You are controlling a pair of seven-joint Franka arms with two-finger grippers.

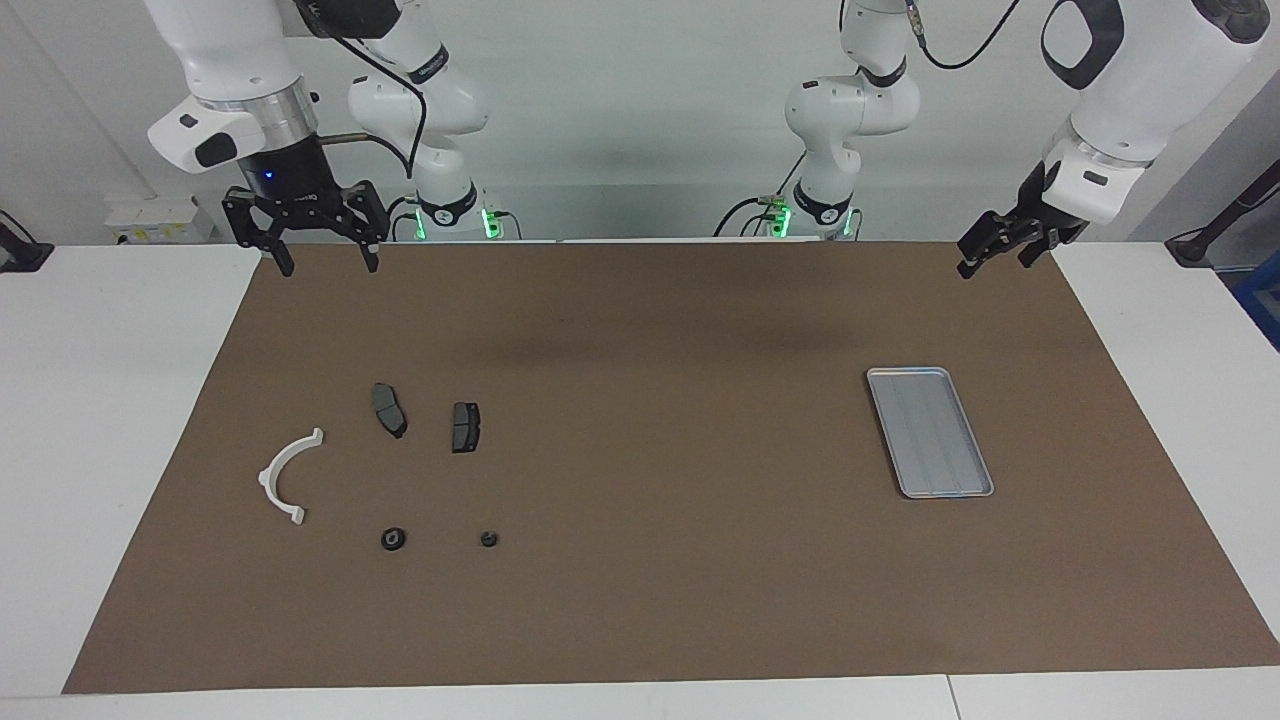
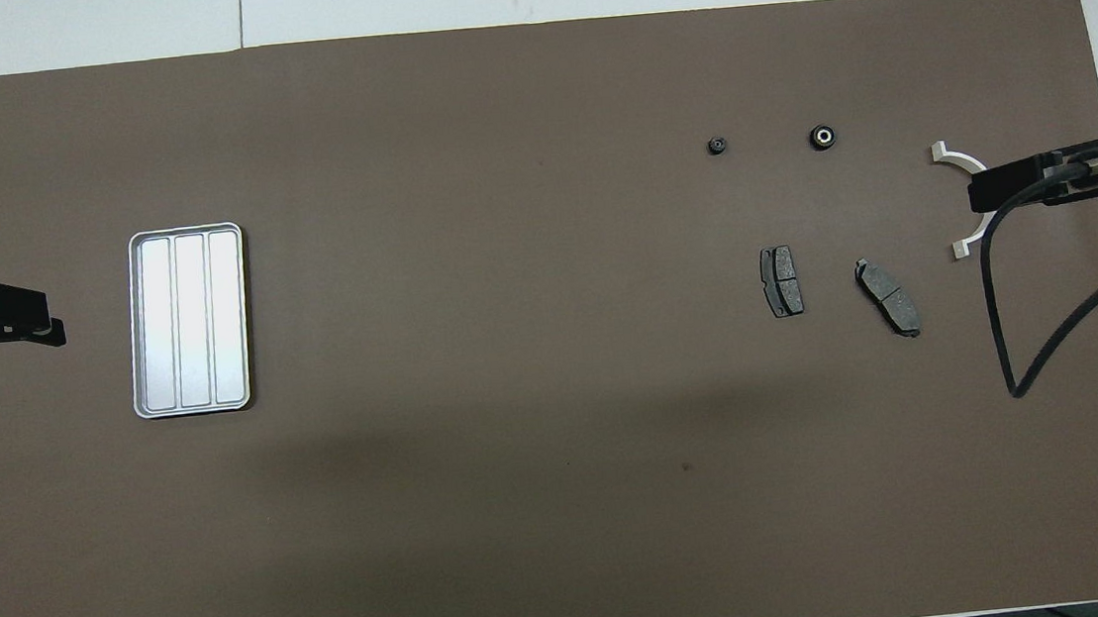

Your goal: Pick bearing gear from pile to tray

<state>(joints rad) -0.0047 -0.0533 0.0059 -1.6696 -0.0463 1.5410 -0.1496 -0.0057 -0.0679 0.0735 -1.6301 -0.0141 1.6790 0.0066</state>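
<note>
Both arms wait high. The right gripper point(image 1: 320, 240) hangs spread wide and empty above the mat's edge; the left gripper point(image 1: 1005, 245) is spread wide too. The flat silver-grey metal tray point(image 1: 930, 432) is bare. At seven o'clock from the dark grey brake pads point(image 1: 389, 409) lies the larger black ring-shaped bearing gear point(image 1: 393, 539). Risk: grabbing the smaller black round piece point(image 1: 488, 539) beside it, or the flat ring slipping.
</note>
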